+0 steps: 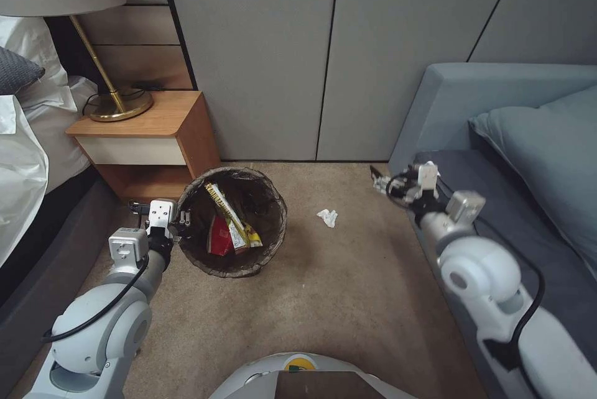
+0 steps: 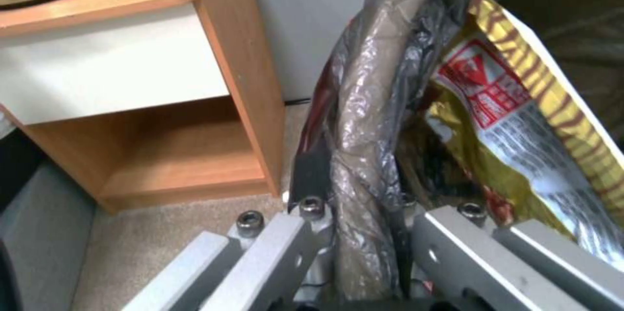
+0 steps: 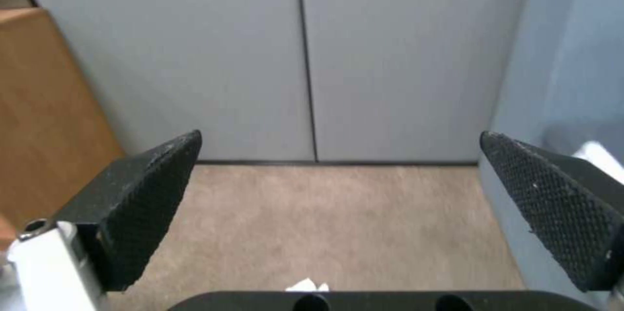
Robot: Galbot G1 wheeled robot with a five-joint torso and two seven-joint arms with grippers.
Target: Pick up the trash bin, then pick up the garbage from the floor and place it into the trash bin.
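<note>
Head view puts my left gripper (image 1: 181, 220) at the lower left of the frame, clamped on the near-left rim of the trash bin (image 1: 273, 234), which sits just left of centre beside the wooden nightstand (image 1: 177, 132). The bin's dark bag is folded over its rim, and inside lie a yellow wrapper (image 1: 229, 212) and a red packet (image 1: 219, 236), leaning against each other. A white tissue (image 1: 328, 217) lies on the floor (image 1: 348, 287) near the middle of the frame, well apart from the bin and to its right.

From my left wrist view, the bag-covered rim (image 2: 367, 121) runs up the centre of the frame between my fingers (image 2: 280, 247), which pinch it from both sides; the yellow wrapper (image 2: 520, 121) fills the right side, and the nightstand (image 2: 163, 106) takes up the upper left.

My right gripper (image 1: 380, 183) hangs at the right of centre in the head view, at the edge of the grey-blue sofa (image 1: 497, 138) and above the carpet. In my right wrist view its black textured pads (image 3: 156, 204) stand wide apart with nothing between them, and a scrap of the tissue (image 3: 307, 285) shows at the bottom centre, on the floor (image 3: 325, 218) in front of the grey wall panels (image 3: 305, 57).
</note>
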